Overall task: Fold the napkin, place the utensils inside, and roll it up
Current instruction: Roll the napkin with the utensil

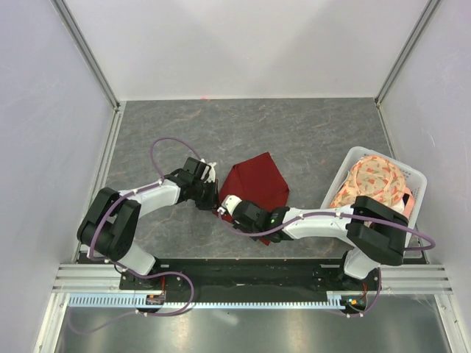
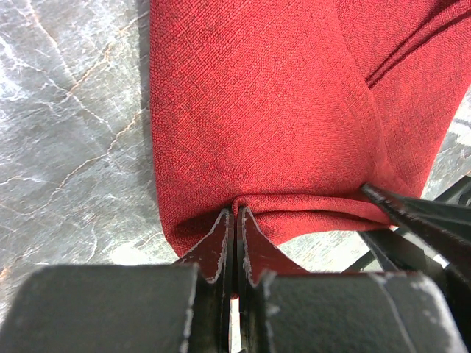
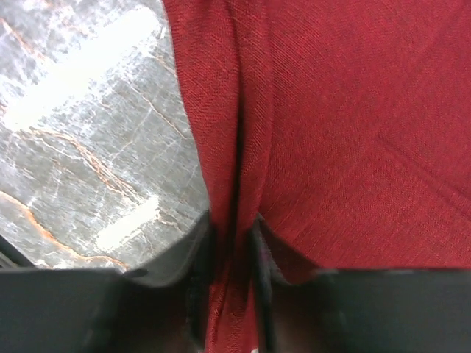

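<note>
The left pincer (image 2: 235, 217) was seen closed almost fully, with a fold at the near edge of the napkin (image 2: 257, 110) nipped between its tips. The right pincer (image 3: 234, 235) was held narrow, and a gathered ridge of the same cloth was clamped between its fingers. Both pincers were set close together at the napkin's near-left corner, where the fabric was bunched into folds. The rest of the burgundy napkin was spread on the grey marbled bench (image 1: 309, 132), near its middle. Well apart to the right, a white basket (image 1: 413, 179) was stood on the bench, with a peach-and-cream patterned cloth (image 1: 372, 184) laid in it.
</note>
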